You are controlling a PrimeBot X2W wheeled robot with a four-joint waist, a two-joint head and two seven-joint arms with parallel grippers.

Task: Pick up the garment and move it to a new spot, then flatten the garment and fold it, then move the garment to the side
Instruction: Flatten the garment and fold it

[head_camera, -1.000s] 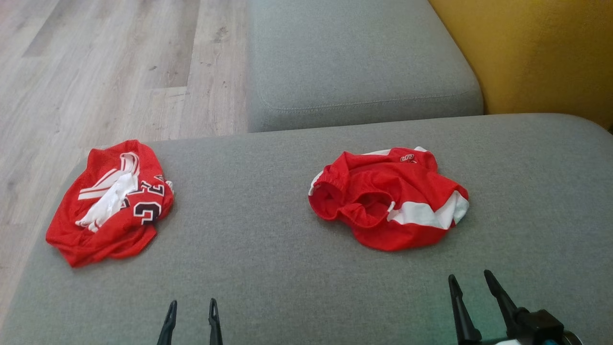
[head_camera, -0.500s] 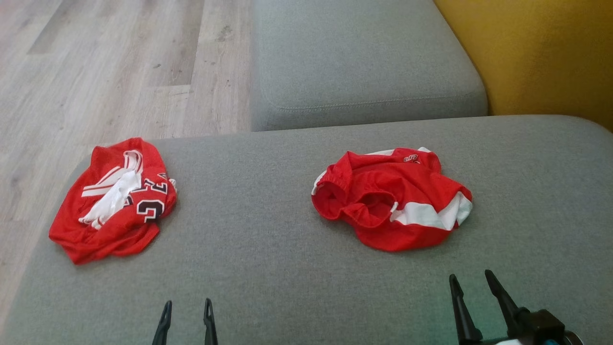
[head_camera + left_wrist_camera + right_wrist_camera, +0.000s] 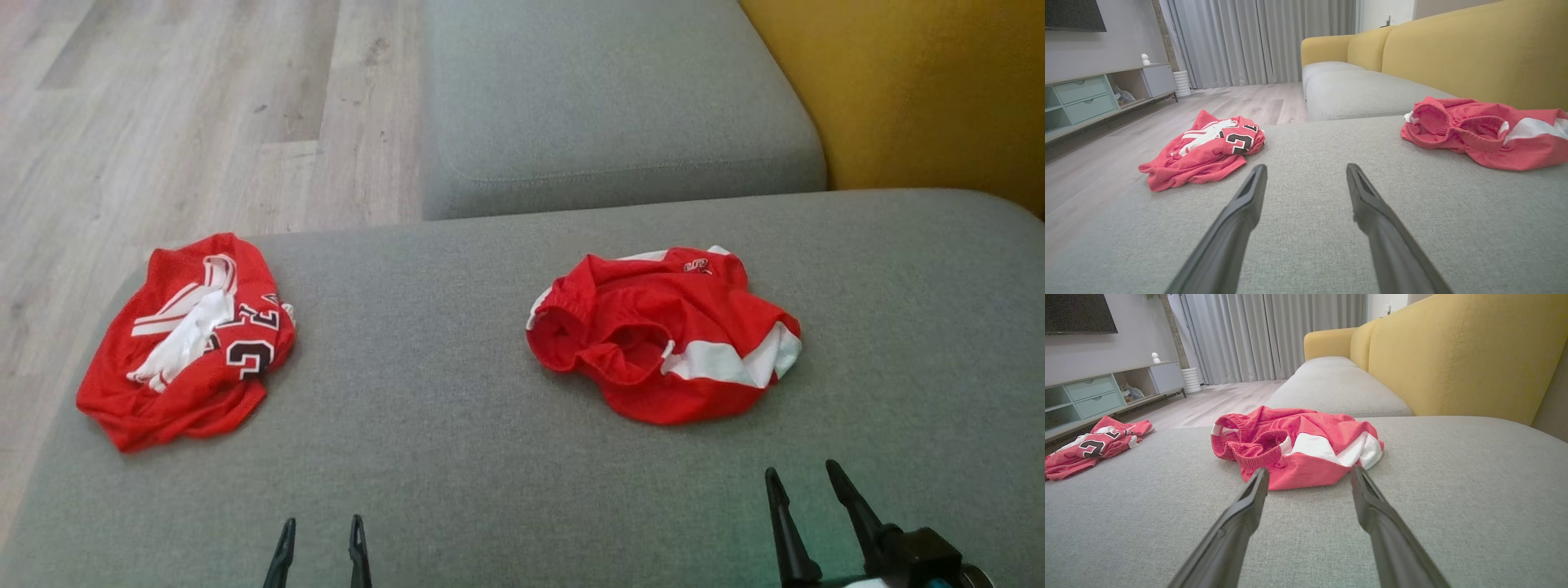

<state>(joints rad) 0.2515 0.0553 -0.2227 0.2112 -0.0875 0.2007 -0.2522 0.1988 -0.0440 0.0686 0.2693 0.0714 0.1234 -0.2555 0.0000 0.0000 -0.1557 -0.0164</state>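
At the frame's bottom, left gripper [image 3: 321, 524] and right gripper [image 3: 801, 474] are hovering agape, empty; pinching one layer of the bunched red shorts [image 3: 665, 339] could be dragging them unevenly.

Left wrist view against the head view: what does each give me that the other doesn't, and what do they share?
Left wrist view adds the room beyond: grey curtains, a low cabinet with drawers and a dark screen above it.
Head view adds the right tool, open, stopped short of the red shorts, and the small lettering on their far edge.
Both share the left tool, open and holding nothing, the numbered jersey, the red shorts, the grey cushion, the wood floor and the yellow backrest.
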